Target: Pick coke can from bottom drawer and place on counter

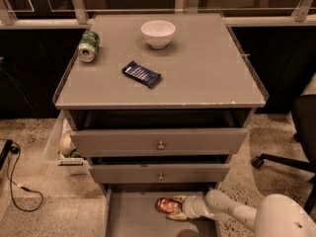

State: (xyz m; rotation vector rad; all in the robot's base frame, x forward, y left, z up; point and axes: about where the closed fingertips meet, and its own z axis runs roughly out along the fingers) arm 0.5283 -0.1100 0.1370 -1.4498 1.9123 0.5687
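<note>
The coke can [166,205], red-orange and lying on its side, rests in the open bottom drawer [131,216], a flat grey tray pulled out at floor level. My gripper [176,208] reaches in from the right on its white arm [232,212]. Its fingers [177,199] sit at the can's right end, one on each side, closing on it. The can still lies on the drawer floor. The counter [197,78] is the wide grey top of the cabinet above.
On the counter stand a white bowl [158,33], a green soda can [88,46] on its side at the back left, and a dark blue snack packet [141,74]. The two knobbed drawers [159,142] stick out above the bottom drawer. A chair base [281,162] is at the right, a cable [15,181] on the floor at the left.
</note>
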